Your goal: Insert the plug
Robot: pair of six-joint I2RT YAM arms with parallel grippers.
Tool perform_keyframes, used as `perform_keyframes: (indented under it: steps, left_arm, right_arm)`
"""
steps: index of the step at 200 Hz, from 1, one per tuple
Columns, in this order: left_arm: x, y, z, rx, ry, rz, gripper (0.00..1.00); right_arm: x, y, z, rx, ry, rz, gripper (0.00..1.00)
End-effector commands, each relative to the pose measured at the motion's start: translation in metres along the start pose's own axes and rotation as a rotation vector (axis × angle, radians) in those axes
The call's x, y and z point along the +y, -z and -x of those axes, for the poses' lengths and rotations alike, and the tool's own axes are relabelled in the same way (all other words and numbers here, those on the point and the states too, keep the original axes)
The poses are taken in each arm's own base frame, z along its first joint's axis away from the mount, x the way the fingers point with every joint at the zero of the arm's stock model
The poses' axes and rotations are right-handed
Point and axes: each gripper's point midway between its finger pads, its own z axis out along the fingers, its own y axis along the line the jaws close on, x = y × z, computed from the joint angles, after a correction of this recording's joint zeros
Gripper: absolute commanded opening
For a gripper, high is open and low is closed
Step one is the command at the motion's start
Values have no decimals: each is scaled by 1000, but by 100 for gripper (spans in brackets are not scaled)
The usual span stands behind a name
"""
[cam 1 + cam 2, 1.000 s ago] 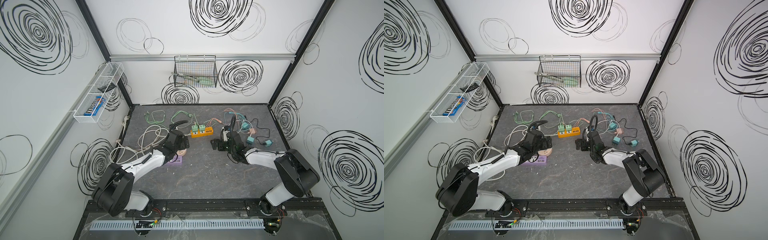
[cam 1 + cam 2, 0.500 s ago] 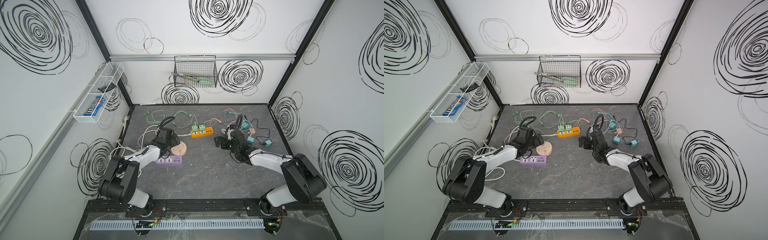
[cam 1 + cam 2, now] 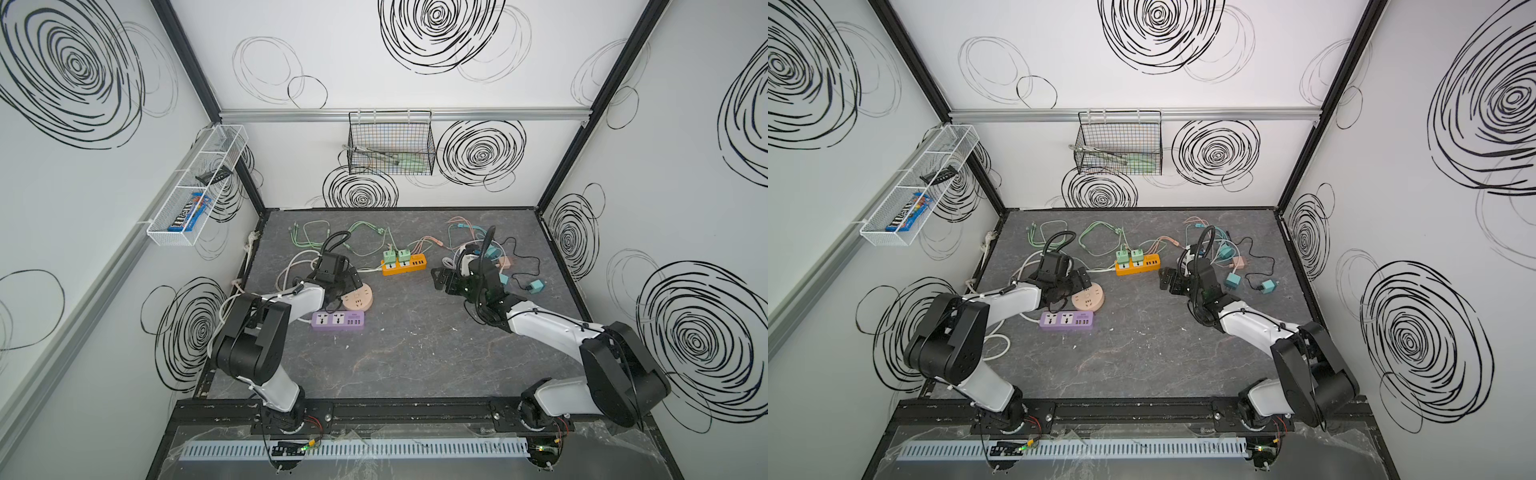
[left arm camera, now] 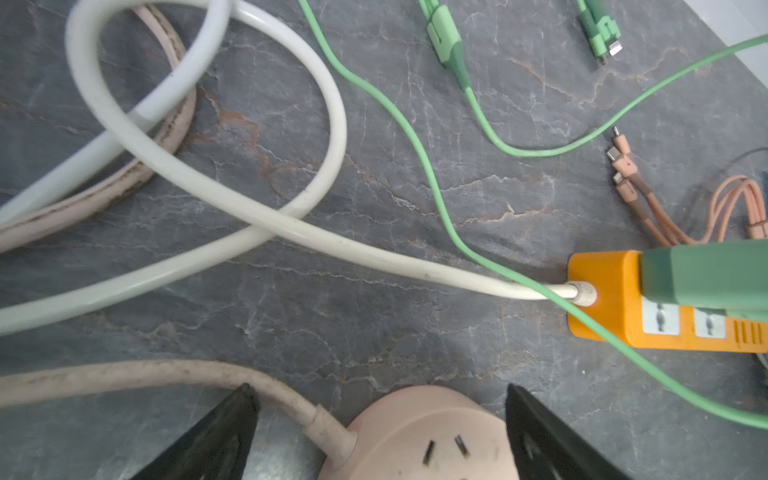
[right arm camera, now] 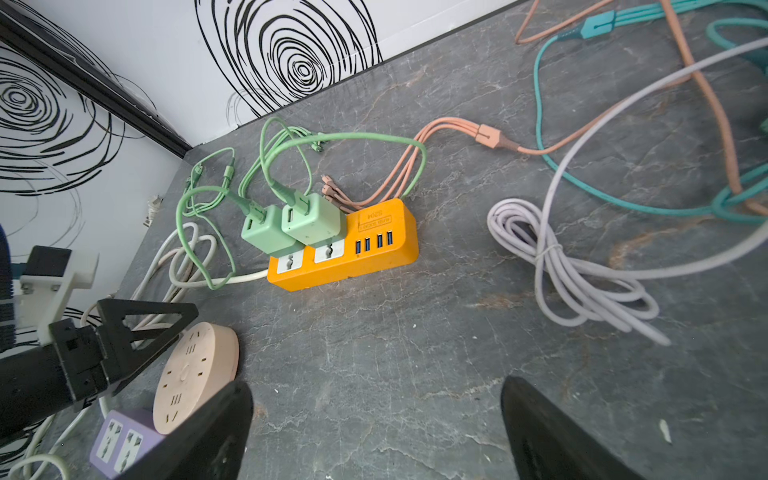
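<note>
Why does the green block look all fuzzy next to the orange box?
Left wrist view: the green charger on the orange power strip sits close to the lens, at the edge, likely out of focus; right wrist view: the same strip looks sharp.

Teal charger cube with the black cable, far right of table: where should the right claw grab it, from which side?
Take the teal charger cube by its boxy body, across the flat faces free of the black cable, coming from above: it lies flat on the table with open space around it. Prong side too small to tell.
</note>
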Motion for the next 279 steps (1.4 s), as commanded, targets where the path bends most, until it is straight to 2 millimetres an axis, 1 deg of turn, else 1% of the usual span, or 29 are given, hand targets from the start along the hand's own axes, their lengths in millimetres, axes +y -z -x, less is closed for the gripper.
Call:
perform_keyframes:
  steps: [1,23,34,54,82,121,145,155,176,210,251,279]
  left_arm:
    - [-27,-3,-1,26,-24,-97,96]
    - [-47,-3,-14,55,-70,-135,96]
    - [-55,-3,-22,69,-94,-142,96]
    - [-67,-2,-41,112,-134,-151,96]
    - [-90,0,-70,178,-176,-198,96]
    - [-133,7,-104,251,-253,-285,96]
    - [-154,9,-123,294,-330,-301,96]
    - [-161,11,-128,302,-358,-312,96]
    - [-170,12,-138,328,-385,-329,96]
    - [-186,20,-152,375,-432,-384,96]
    - [-204,26,-166,402,-510,-399,96]
    - [-214,38,-167,390,-554,-421,96]
  right_arm:
    - [4,2,8,-24,-20,14,97]
    - [-1,0,6,-17,-24,-13,100]
    - [-5,0,5,-18,-24,-30,99]
    - [-11,2,5,-26,-18,-61,98]
    - [-11,7,7,-34,24,-53,99]
    - [-13,11,10,-38,41,-47,97]
    - [-18,13,10,-33,40,-55,97]
    - [-21,14,10,-33,39,-65,97]
    - [-31,16,9,-41,34,-102,97]
    - [-44,20,8,-38,18,-133,97]
    - [-51,21,11,-44,10,-144,97]
    - [-54,22,12,-41,11,-147,97]
